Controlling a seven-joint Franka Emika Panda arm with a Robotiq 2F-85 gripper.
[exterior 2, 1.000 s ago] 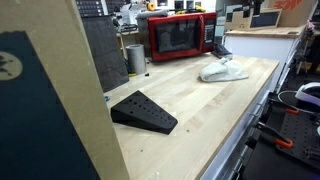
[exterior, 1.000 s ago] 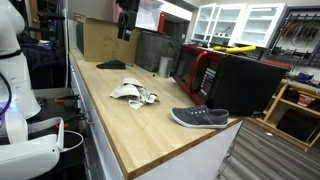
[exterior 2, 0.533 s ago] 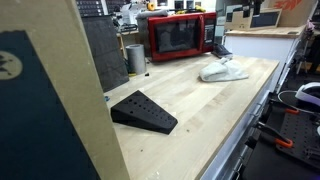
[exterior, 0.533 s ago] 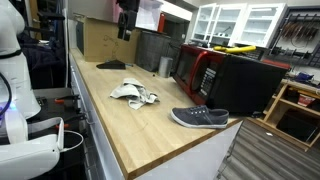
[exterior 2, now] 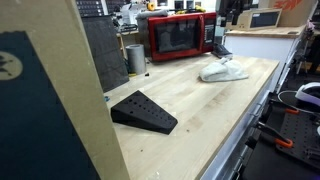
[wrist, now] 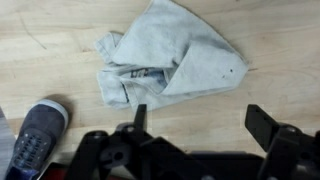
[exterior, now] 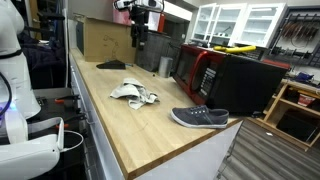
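Note:
My gripper [exterior: 138,42] hangs high above the wooden counter [exterior: 120,125], over its far part. In the wrist view it is open and empty [wrist: 200,122], with bare wood between the fingers. A crumpled pale grey cloth [wrist: 165,58] lies just beyond the fingertips, apart from them. It shows in both exterior views [exterior: 135,94] [exterior 2: 222,71]. A dark grey slip-on shoe [exterior: 200,117] lies on the counter near the edge, and its toe shows in the wrist view [wrist: 35,135].
A red microwave [exterior: 198,70] [exterior 2: 180,35] stands at the counter's back. A black wedge [exterior: 110,64] [exterior 2: 143,111], a metal cup [exterior: 164,66] [exterior 2: 135,57] and a cardboard box [exterior: 100,40] are also there. The side of the microwave is black.
The arm has swung toward the microwave side of the counter and lowered a little. The cloth and shoe have not moved.

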